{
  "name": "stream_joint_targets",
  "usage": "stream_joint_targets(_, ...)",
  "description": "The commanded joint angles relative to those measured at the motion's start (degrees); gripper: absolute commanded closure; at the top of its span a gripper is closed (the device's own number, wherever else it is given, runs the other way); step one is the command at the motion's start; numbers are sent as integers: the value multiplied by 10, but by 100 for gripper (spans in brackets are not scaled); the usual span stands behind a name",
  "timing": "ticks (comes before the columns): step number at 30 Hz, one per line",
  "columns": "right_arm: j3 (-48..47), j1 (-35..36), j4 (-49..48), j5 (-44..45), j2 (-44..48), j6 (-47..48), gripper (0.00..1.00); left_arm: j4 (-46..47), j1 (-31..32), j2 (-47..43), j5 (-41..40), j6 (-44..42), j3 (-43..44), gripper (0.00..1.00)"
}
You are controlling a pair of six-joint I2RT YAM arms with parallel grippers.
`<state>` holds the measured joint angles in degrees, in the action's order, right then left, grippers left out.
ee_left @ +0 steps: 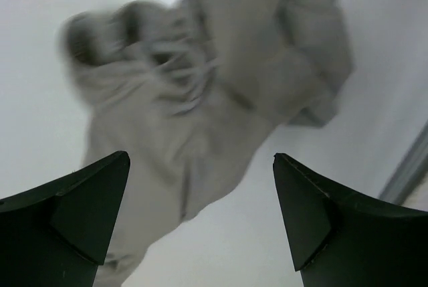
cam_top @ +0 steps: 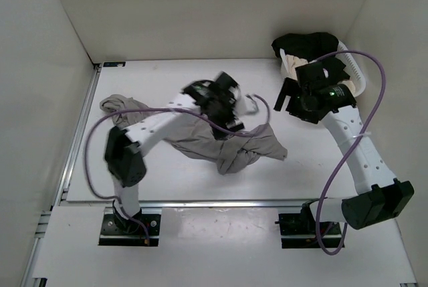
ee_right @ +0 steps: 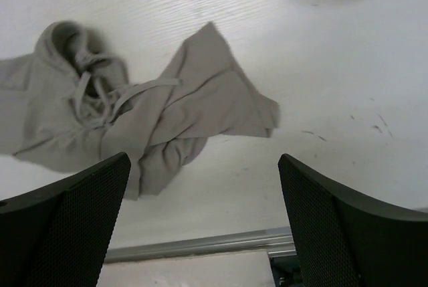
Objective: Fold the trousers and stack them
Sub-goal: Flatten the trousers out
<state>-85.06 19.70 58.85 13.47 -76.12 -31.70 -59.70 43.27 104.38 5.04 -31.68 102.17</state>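
The trousers (cam_top: 227, 143) lie crumpled in the middle of the table (cam_top: 154, 79), one end trailing left. The left gripper (ee_left: 200, 160) above the heap and the right gripper (ee_right: 204, 160) further right both have jaws wide apart, holding nothing. The fabric probably needs spreading flat first, pinched at the waistband corners. The far-right basket (cam_top: 359, 73) holds a black garment (cam_top: 304, 43) and a cream garment (cam_top: 291, 66).

Grey-taupe trousers (cam_top: 257, 145), plain thin soft fabric, unfolded and crumpled, stretched in a loose band from centre left to just right of centre in the top view, right end bunched in a twisted heap, drawstring (ee_right: 140, 87) trailing loose across the folds
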Motion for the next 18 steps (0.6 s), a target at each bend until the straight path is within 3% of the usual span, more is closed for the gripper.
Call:
stream_joint_targets(1, 10, -39, 9, 77, 42, -48, 4, 11, 69, 87, 23, 35, 48, 0)
stream_joint_targets(5, 45, -57, 22, 101, 74, -59, 4, 39, 113, 199, -13, 46, 128, 0)
stream_joint_targets(10, 79, -63, 60, 160, 105, -80, 4, 71, 125, 298, -91, 69, 159, 0)
stream_joint_targets(11, 87, -63, 65, 160, 116, -80, 4, 77, 125, 314, -96, 69, 165, 7)
stream_joint_targets(13, 93, -63, 65, 167, 127, -80, 3, 77, 125, 314, -96, 75, 165, 44)
stream_joint_targets(14, 93, -63, 65, 173, 133, -80, 3, 77, 125, 309, -96, 81, 165, 69)
stream_joint_targets(15, 99, -63, 65, 173, 140, -80, 2, 77, 125, 289, -96, 81, 165, 86)
stream_joint_targets(18, 107, -63, 47, 162, 140, -80, 2, 77, 131, 224, -87, 81, 165, 86)
